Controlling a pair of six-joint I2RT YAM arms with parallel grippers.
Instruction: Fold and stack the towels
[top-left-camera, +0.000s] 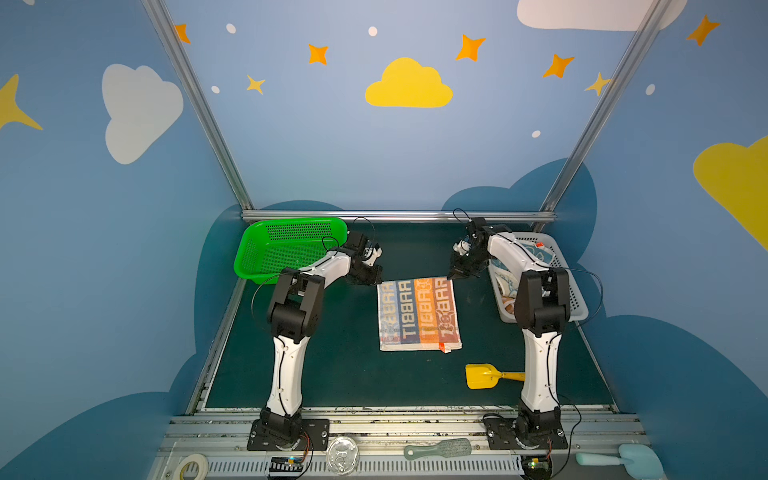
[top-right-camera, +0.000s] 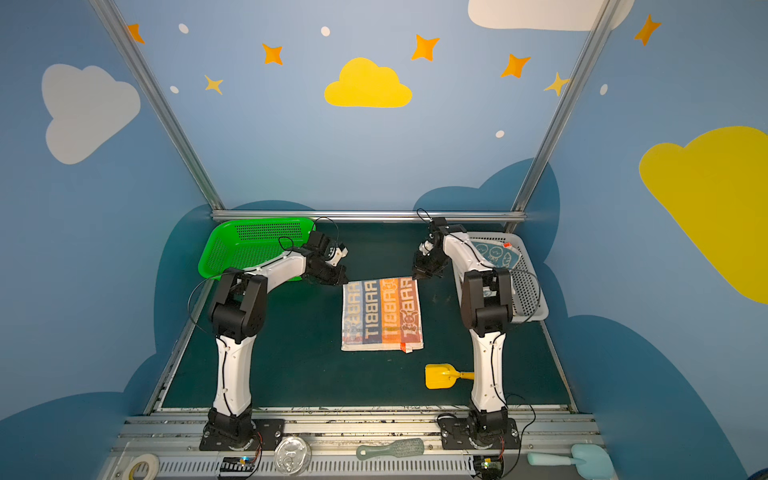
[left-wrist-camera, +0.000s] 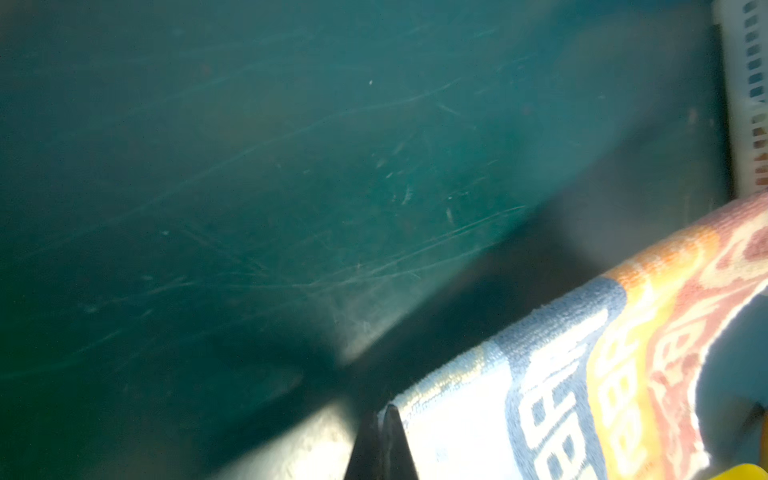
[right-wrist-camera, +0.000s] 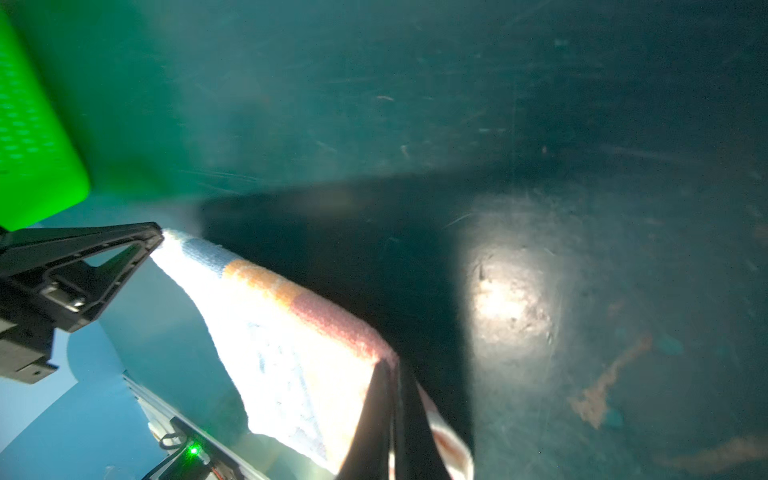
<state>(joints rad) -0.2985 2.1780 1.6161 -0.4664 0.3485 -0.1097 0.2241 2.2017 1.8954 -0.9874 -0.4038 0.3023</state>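
- Mat (top-left-camera: 332, 374) left of towel (top-left-camera: 417, 316) bare: free lane from near to far.
- Far strip between green basket (top-left-camera: 286, 245) and white basket (top-left-camera: 577, 299) open.
- Green basket blocks far left corner; white basket blocks right edge.
- Shovel (top-left-camera: 482, 376) near right, just beside right arm (top-left-camera: 540, 365).
- Narrow bare lane between towel and white basket.
- Left arm (top-left-camera: 291, 332) stands along left edge.

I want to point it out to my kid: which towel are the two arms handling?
At the middle of the green table the striped towel lies spread, its far corners pinched by the left gripper and the right gripper. Unlike the other towels heaped in the white basket, it shows blue and orange stripes lettered RABBIT.
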